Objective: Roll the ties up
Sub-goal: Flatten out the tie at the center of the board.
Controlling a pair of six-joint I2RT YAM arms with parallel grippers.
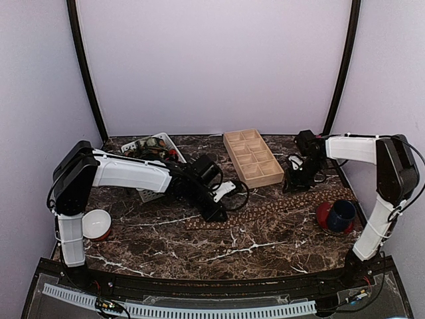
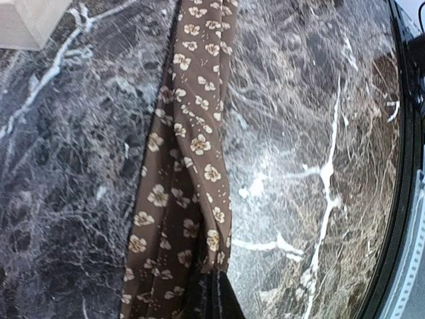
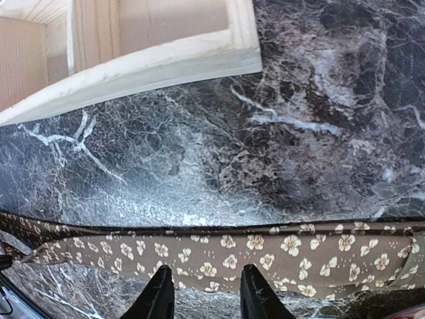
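Pinching one end of the brown floral tie [image 2: 192, 143], the left claw [image 2: 211, 296] is clamping it; the right claw [image 3: 207, 298] is hanging apart above the strip stretching across the marble table [image 1: 219, 256]. Fabric is bunching there, so a roll is risking going crooked or slipping free.

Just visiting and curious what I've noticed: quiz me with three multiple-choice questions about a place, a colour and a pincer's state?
1. Where is the blue mug? A near left; B far middle; C near right, on a red dish.
2. The laid-out tie is: A green-striped; B brown with pale flowers; C plain white.
3. The left pincer is: A wide open; B shut on the tie's end; C out of sight.
Answers: C, seen lower right from above; B, wrist views show flowers; B, fabric bunches into its closed jaws.
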